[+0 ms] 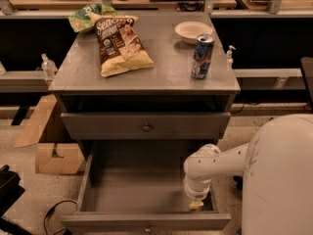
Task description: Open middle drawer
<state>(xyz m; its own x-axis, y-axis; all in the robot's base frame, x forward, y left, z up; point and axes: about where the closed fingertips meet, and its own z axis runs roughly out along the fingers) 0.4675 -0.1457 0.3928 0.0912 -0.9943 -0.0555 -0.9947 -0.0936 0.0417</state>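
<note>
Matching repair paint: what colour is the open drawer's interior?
Plain grey, best in the camera view. The gripper hangs inside the middle drawer, near its front.

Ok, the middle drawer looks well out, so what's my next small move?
Probably lift the hand straight up: the middle drawer already shows its long interior, and the hand sits low inside it, just behind the front panel at the right.

two bags (121, 45) (88, 17), one can (202, 56), one bowl (193, 31), one gripper (196, 204) in middle drawer (142, 185)
</note>
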